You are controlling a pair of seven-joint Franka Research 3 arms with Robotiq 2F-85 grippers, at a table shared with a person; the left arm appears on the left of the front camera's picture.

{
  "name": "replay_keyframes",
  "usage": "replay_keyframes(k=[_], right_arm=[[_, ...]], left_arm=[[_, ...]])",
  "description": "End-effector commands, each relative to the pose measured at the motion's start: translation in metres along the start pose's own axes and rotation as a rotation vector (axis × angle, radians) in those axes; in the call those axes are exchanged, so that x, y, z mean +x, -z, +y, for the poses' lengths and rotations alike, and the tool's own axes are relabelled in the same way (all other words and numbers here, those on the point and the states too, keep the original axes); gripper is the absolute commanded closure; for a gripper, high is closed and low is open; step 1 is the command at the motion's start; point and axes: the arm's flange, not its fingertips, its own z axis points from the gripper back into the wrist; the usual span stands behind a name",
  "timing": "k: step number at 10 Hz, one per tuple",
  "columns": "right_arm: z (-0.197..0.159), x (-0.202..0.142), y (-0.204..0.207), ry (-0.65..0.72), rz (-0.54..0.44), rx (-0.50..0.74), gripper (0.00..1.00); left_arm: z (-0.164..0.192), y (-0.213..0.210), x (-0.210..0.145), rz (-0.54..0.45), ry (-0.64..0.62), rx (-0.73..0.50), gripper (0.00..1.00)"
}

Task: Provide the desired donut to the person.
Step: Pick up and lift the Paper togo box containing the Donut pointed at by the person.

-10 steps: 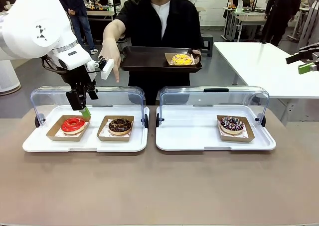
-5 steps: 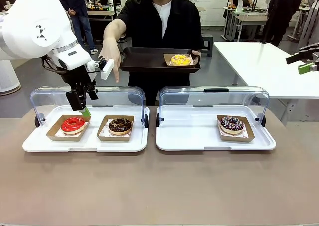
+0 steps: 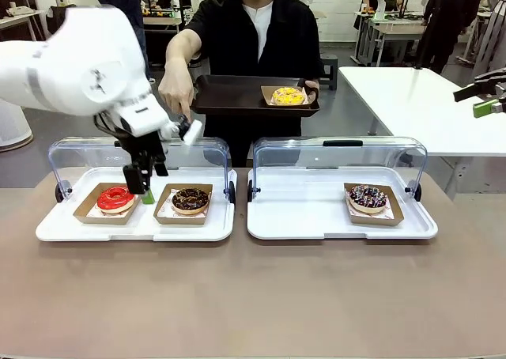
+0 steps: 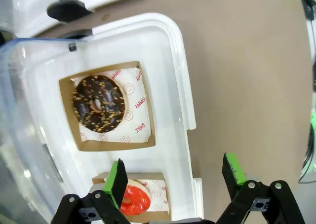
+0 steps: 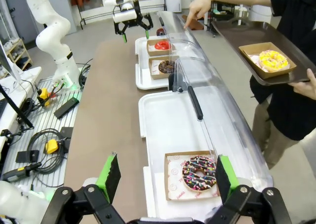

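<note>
left gripper (image 4: 175, 177) wide open, empty in wrist view | front view: hangs between red donut (image 3: 116, 198) and chocolate donut (image 3: 190, 200)

Left wrist view: printed paper liner (image 4: 134, 93) under the chocolate donut (image 4: 98, 104) in its cardboard box (image 4: 66, 110). Red-orange capitals run sideways along the liner's bare strip beside the donut: "YUMMY" near the middle and "SMILE" toward the box corner nearer the picture's bottom. A further word at the far corner is unclear. Small smiley-face signs stand beside the words. A like liner (image 4: 157, 193) under the red donut (image 4: 134, 200) bears print of the same colour, too small to read. Front view: dark emblem on the white left arm (image 3: 71, 66), a sign with no legible letters
</note>
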Motion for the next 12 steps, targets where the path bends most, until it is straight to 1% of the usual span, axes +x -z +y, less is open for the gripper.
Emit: replay_keyframes(k=[1, 4, 7, 9, 12], right_arm=[[0.0, 0.001, 0.001, -0.002, -0.009, -0.003, 0.0], [0.0, 0.001, 0.001, -0.002, -0.009, -0.003, 0.0], [0.0, 0.001, 0.001, -0.002, -0.009, -0.003, 0.0], [0.0, 0.001, 0.001, -0.002, -0.009, -0.003, 0.0], [0.0, 0.001, 0.001, -0.002, -0.009, -0.003, 0.0]], left_arm=[[0.015, 0.031, 0.009, 0.1, -0.036, -0.011, 0.0], [0.027, 0.067, 0.0, 0.111, -0.096, 0.0, 0.0], [0.034, 0.09, -0.006, 0.078, -0.091, 0.025, 0.0], [0.038, 0.102, -0.009, 0.092, -0.09, 0.034, 0.0], [0.042, 0.108, -0.011, 0.106, -0.095, 0.052, 0.0]])
